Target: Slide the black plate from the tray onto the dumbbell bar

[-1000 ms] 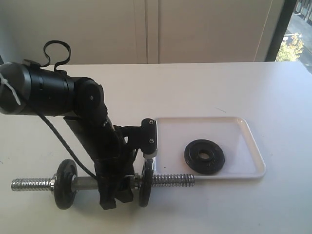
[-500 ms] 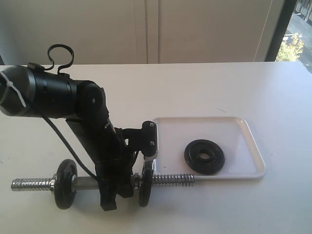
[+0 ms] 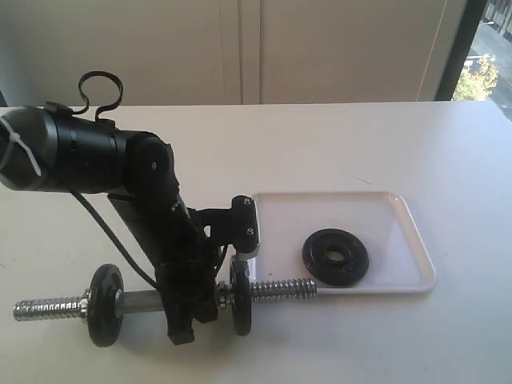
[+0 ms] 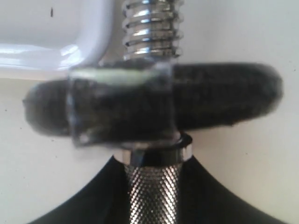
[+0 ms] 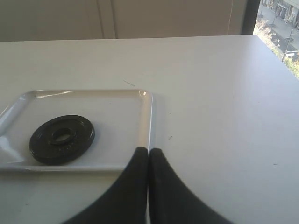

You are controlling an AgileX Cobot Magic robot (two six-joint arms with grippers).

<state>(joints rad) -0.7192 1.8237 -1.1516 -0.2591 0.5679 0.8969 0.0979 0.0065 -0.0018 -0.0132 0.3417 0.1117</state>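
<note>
Black plate lies flat, hub up, inside the tray, toward the middle of its near part, nothing touching it. Tray sits on the white counter. Dumbbell bar lies along the tray's near edge. Its free threaded end points toward the plate side and overlaps the near rim in the exterior view; can't tell if it touches. Two mounted discs are already on the bar, inner disc by the tray corner and outer disc toward the far threaded end. Left pincer comes down between those discs and is clamped on the knurled middle of the bar; the left wrist view shows dark fingers pressed on both sides of the knurling. Right pincer is closed with nothing in it, fingers meeting at a thin seam. It hangs off the tray's edge, well apart from the plate, and doesn't show in the exterior view. Step, as I read it: bar is being held ready and the plate pickup is not yet started. Next move likely needs the right pincer to open, reach into the tray and take the plate by rim or hole. Then it must tip the plate upright, line the hole up with the free threaded end and push it along. Flat disc on a smooth tray looks awkward to grip and may skid.
</note>
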